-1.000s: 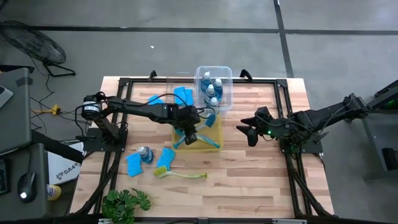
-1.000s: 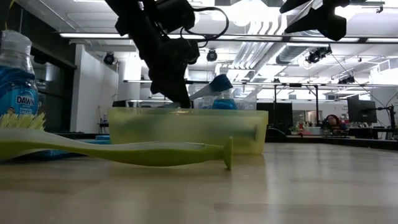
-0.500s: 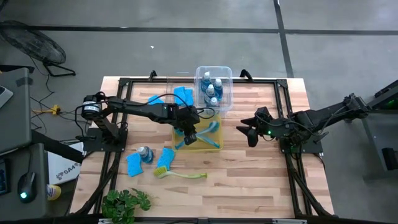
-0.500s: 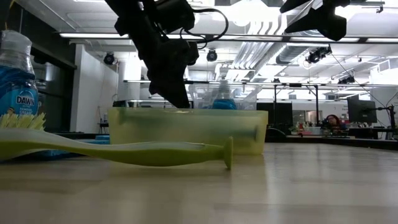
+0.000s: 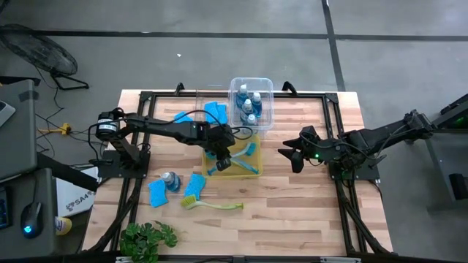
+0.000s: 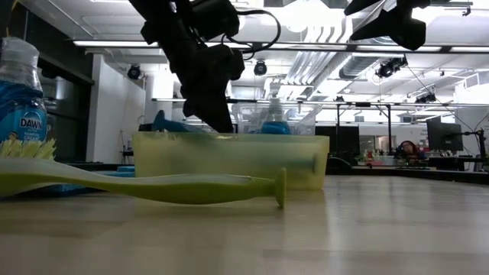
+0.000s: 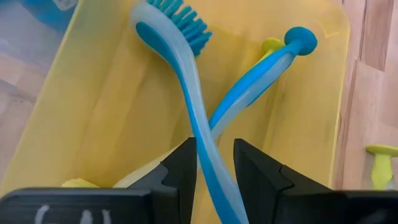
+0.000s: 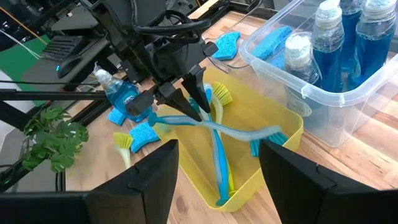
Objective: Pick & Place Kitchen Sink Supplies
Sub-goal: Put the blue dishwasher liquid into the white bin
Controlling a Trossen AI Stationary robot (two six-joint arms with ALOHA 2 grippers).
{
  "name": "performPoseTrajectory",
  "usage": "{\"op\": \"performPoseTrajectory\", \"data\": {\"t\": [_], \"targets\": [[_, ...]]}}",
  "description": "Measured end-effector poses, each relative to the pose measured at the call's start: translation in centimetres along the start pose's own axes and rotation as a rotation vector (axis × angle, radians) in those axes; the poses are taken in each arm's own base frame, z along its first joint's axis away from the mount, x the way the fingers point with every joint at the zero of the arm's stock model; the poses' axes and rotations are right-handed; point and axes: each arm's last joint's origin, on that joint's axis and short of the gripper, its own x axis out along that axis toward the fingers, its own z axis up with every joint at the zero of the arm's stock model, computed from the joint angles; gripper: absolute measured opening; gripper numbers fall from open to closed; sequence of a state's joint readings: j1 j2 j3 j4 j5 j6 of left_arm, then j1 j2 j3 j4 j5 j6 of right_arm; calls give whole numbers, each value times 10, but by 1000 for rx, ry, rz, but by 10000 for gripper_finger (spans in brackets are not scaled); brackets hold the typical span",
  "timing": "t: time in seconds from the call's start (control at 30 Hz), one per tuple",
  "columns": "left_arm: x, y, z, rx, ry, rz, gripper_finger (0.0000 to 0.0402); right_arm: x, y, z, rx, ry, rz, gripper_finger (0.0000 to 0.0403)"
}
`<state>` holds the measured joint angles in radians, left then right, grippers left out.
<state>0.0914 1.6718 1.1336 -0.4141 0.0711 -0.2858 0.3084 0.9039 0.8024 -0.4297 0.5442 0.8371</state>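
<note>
left gripper astride blue brush — yellow bin

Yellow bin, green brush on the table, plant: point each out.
yellow bin point(image 5: 255, 169): high view, right rim.
green brush point(image 5: 219, 205): high view, mid-handle.
plant point(image 5: 148, 238): high view, leaves.

Brushes crossed in bin – bottle tub behind; sponges, bottle to left.

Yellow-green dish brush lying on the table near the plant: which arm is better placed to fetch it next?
Left. Its tool hangs over the yellow bin, beside the yellow-green dish brush. The right tool waits across the table, beyond the bin.
</note>
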Motion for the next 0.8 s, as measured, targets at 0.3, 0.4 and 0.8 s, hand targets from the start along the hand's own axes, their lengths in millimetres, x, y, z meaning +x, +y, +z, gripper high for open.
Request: {"op": "performPoseTrajectory", "data": {"t": [0.3,0.4,0.8], "targets": [[-18,-2,4,-1,34,24,104,0,0,0,-3,2,-4,216],[-33,-5,15,19,33,58,104,0,-1,-1,-9,6,-11,216],[-99,-15,33,36,95,83,104,0,-2,-2,-21,22,-14,216]]}}
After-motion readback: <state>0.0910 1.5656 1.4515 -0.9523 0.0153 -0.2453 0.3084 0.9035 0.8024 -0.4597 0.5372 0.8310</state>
